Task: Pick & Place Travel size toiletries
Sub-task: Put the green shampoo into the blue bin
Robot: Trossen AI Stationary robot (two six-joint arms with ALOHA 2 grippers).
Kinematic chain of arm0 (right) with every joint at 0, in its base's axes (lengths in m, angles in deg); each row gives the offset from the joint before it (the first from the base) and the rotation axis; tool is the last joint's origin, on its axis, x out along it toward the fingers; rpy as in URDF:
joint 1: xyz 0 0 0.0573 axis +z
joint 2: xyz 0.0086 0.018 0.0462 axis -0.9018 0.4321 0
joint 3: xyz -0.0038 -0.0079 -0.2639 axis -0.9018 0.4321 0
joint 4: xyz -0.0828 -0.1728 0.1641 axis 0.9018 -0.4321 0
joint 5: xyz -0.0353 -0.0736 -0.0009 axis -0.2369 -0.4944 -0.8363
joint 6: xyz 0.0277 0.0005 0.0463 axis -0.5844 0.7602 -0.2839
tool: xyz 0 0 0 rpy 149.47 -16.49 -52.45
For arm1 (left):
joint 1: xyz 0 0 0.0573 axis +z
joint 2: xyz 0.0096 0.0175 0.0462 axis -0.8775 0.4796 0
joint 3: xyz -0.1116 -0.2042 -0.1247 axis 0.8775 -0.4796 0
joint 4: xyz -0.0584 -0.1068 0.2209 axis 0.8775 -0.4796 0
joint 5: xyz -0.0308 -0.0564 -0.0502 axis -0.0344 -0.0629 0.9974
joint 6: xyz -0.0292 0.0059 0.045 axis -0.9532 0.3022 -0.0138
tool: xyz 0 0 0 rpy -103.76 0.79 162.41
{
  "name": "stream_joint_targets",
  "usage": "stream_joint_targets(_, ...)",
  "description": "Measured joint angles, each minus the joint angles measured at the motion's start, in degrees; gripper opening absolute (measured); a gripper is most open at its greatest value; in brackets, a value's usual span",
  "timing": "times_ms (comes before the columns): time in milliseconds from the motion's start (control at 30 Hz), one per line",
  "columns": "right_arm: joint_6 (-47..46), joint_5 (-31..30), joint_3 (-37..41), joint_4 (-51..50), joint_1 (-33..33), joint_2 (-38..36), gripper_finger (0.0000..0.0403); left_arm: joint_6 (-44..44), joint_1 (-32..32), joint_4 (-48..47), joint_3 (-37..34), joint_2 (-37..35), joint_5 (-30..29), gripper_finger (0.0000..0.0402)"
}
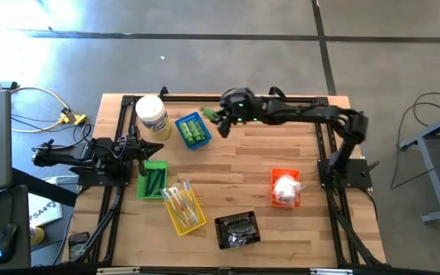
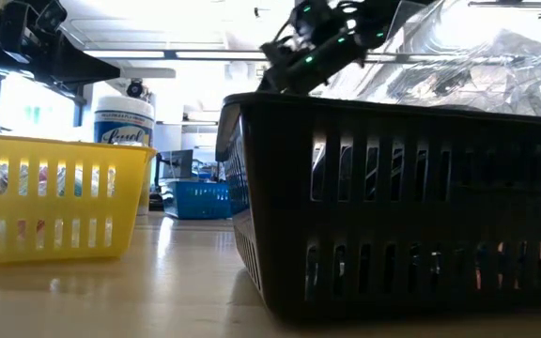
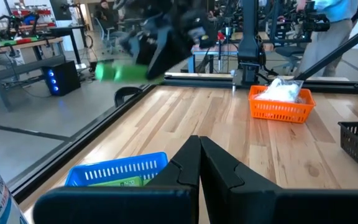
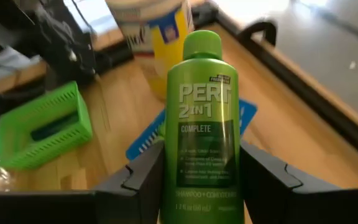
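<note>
My right gripper (image 4: pixel 201 177) is shut on a small green bottle (image 4: pixel 202 118) labelled Pert 2 in 1. It hangs in the air by the far middle of the table (image 1: pixel 218 121), just right of a blue basket (image 1: pixel 192 130) that has green bottles lying in it. Dark combs lie in a green basket (image 1: pixel 153 179), thin sticks in a yellow basket (image 1: pixel 183 208) and white packets in an orange basket (image 1: pixel 285 187). My left gripper (image 3: pixel 199 163) waits shut at the table's left side (image 1: pixel 145 149), with nothing in it. My right gripper pinches the green bottle's lower body (image 4: pixel 166 174) between its two fingers (image 4: pixel 263 180), one on each side. The fingers lie along the bottle and come from the table's right, slanting down. The bottle's cap (image 4: pixel 202 43) points away from the gripper, and the bottle is clear of the table.
A big white jar with a yellow label (image 1: pixel 151 114) stands at the far left beside the blue basket. A black basket (image 1: pixel 237 229) holding clear wrappers sits at the near middle. Bare wood lies in the table's middle and far right.
</note>
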Motion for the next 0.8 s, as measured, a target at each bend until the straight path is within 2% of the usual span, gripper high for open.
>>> stream_joint_targets(433,-6.0,4.2,-19.8,-13.5,0.0,19.4,0.0169,-0.2,0.0,0.0,0.0,0.0,0.2,0.0)
stream_joint_targets(667,-11.7,3.7,-21.4,-11.6,0.2,23.0,0.0169,-0.4,0.0,-0.1,0.0,0.0,0.3,0.0)
stream_joint_targets(800,-13.6,0.1,-21.4,-9.2,1.0,23.9,0.0166,-0.5,0.0,-0.1,0.0,0.0,0.2,0.0)
